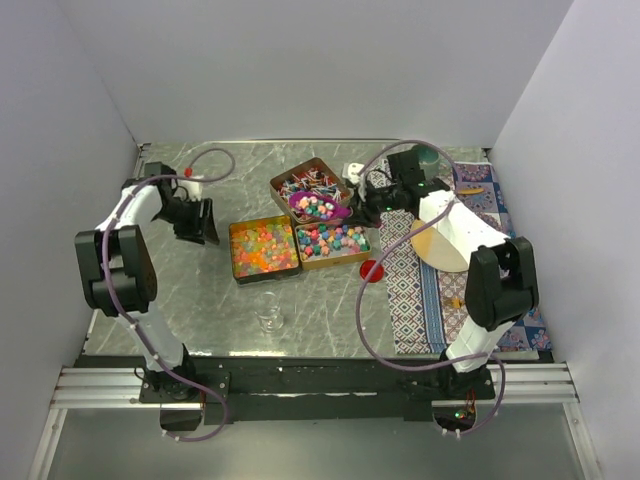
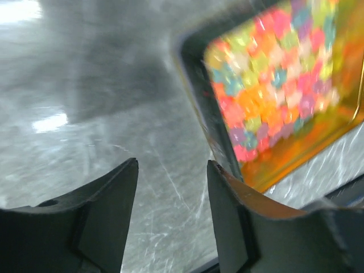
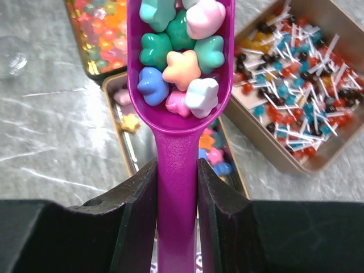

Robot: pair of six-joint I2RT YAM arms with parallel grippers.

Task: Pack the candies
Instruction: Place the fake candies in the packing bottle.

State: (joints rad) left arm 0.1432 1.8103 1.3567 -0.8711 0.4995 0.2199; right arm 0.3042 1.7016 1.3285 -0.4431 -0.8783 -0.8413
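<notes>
Candies [image 1: 333, 240] sit in three open tins [image 1: 296, 268] grouped mid-worktop [image 1: 200, 300]: jelly bits [image 1: 264, 248] in the left tin, pastel stars [image 1: 345, 238] in the right one, lollipops in the far one.

Right end effector [image 3: 176, 170]: fingers pressed onto the handle of a purple scoop [image 3: 170, 128], pinching it. The scoop bowl carries a heap of pastel stars, held level above the pastel tin, with the lollipop tin just beside it.

Left end effector [image 2: 172, 165]: fingers spread, nothing between them, only bare worktop underneath. It hovers just left of the jelly tin, one finger close to the tin's corner; contact cannot be told.

A small clear glass [image 1: 268, 318] stands near the front edge. A round red lid [image 1: 371, 270] lies at the edge of a patterned cloth [image 1: 410, 290].
</notes>
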